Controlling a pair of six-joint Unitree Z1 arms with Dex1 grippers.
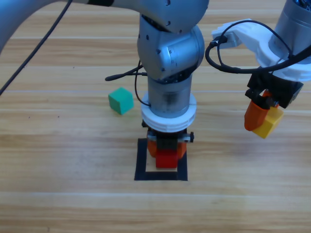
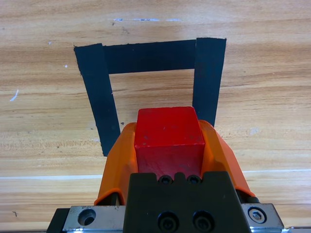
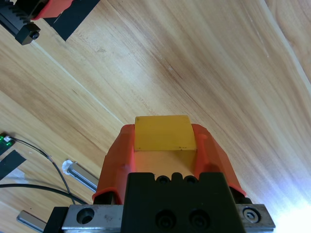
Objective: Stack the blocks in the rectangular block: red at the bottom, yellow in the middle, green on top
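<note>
Three cubes were in sight, one of each colour, along with one black tape square and two arms on the wooden bench (image 1: 58, 194). Farthest left, the green cube (image 1: 120, 101) sat alone on the bare wood, apart from the tape and touched by nothing. In the middle, the left arm came straight down over the tape square (image 1: 141, 162), its grey body hiding the square's far edge from above. The left end effector (image 1: 166, 154) was closed narrowly on the red cube (image 2: 168, 141), its orange jaws pressed to both sides, the cube within the square's opening at its near side. To the right, well clear of the square, the right end effector (image 1: 263, 121) hung above the bench, clamped on the yellow cube (image 3: 164, 133).
</note>
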